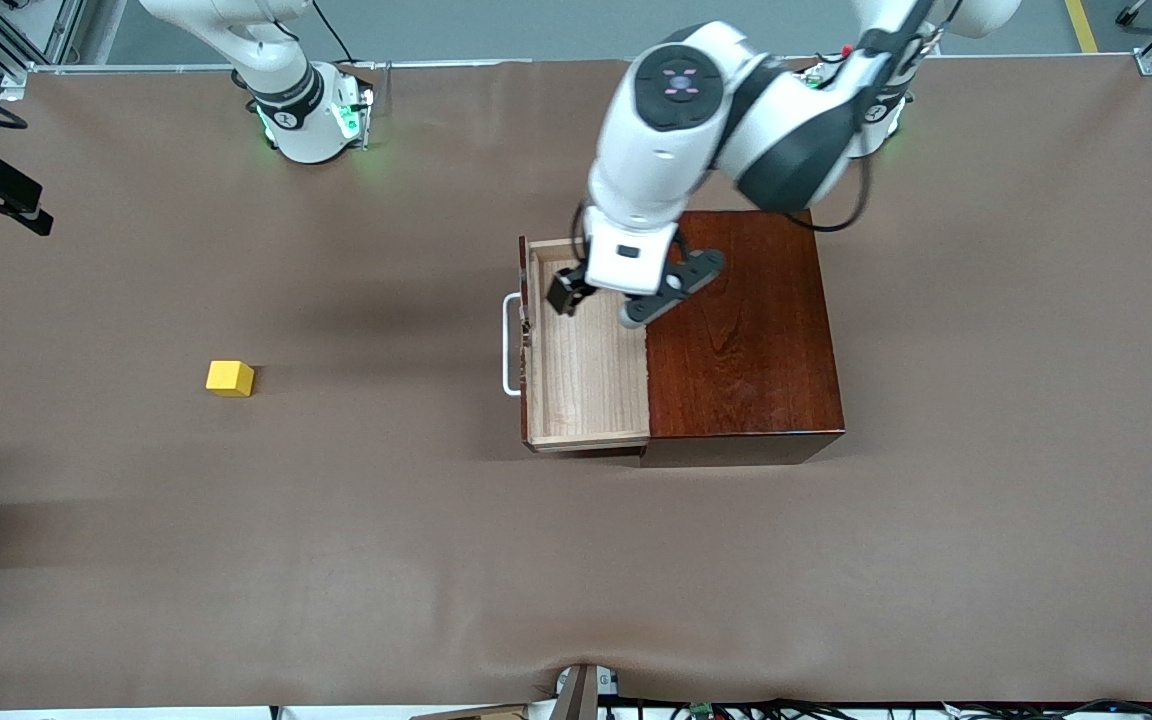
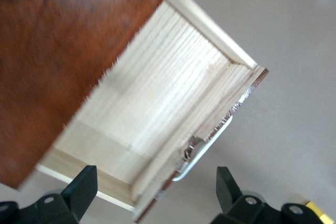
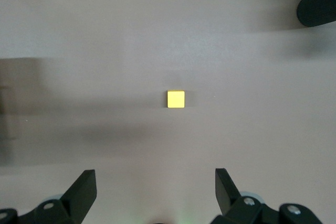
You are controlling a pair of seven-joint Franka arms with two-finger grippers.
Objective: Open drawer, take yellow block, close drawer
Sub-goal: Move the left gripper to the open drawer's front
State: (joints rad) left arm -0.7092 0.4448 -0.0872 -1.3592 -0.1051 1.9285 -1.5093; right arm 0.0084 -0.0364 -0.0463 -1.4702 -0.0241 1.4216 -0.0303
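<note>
The small bright-yellow cube, the yellow block (image 1: 230,378), sits alone on the brown paper-covered table (image 1: 576,580). Measured from the glossy dark reddish-brown wooden box (image 1: 746,340), the block lies well apart, toward the right arm's end of the table and about level with the box's nearer half. Nothing touches it.

The box's pale light-wood drawer (image 1: 586,370) is pulled out on the side facing the right arm's end of the table, its bare ribbed floor open to view with nothing in it. The white U-shaped bar handle (image 1: 510,345) stands on the drawer's front panel, at the end farthest from the box body. In the left wrist view the drawer (image 2: 157,108) runs slantwise out from under the box's dark top (image 2: 58,45), with the handle (image 2: 207,148) at its outer face.

The left gripper (image 1: 594,301) hangs over the part of the drawer farther from the front camera, beside the box's edge. Its black fingers (image 2: 81,187) are spread apart and grasp nothing.

The right gripper (image 3: 156,192) is partly out of the front view; its fingers show at the far left edge, and its arm's base (image 1: 306,110) shows too. Its wrist view looks straight down on the block (image 3: 176,98), which lies on bare table well clear of the fingers (image 3: 84,190); these stand wide and released, gripping nothing.
</note>
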